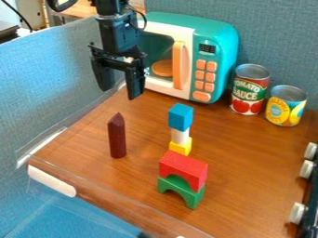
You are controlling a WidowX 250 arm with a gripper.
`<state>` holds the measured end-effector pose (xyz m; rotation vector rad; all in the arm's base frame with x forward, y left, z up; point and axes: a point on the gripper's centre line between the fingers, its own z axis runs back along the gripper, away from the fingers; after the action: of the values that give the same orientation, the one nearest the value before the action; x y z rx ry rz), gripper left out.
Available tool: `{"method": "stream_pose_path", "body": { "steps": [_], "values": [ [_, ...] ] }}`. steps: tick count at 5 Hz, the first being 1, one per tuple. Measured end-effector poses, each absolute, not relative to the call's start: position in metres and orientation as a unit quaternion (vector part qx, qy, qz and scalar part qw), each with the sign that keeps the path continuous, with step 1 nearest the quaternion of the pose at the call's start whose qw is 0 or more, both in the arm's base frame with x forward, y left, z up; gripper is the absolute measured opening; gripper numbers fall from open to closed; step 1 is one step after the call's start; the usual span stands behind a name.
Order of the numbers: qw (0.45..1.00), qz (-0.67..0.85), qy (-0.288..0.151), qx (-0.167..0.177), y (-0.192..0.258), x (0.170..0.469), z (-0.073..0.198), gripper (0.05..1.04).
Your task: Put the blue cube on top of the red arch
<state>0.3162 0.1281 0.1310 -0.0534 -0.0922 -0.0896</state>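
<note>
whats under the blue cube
Directly under the blue cube is a white block, standing on a yellow block. The red arch, in front, covers some of the yellow block's lower part, but that block rests on the table.

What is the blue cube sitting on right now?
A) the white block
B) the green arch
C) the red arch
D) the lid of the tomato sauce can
A: the blue cube rests on the white block, which stands on the yellow block, behind the arches.
</note>
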Motion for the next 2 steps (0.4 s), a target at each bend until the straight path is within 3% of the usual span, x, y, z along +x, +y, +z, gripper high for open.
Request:
{"method": "stream_pose_path", "body": {
  "steps": [2],
  "values": [
    [0.998, -0.058, -0.017, -0.034, 0.102, 0.310, 0.107, 1.001]
  ]
}}
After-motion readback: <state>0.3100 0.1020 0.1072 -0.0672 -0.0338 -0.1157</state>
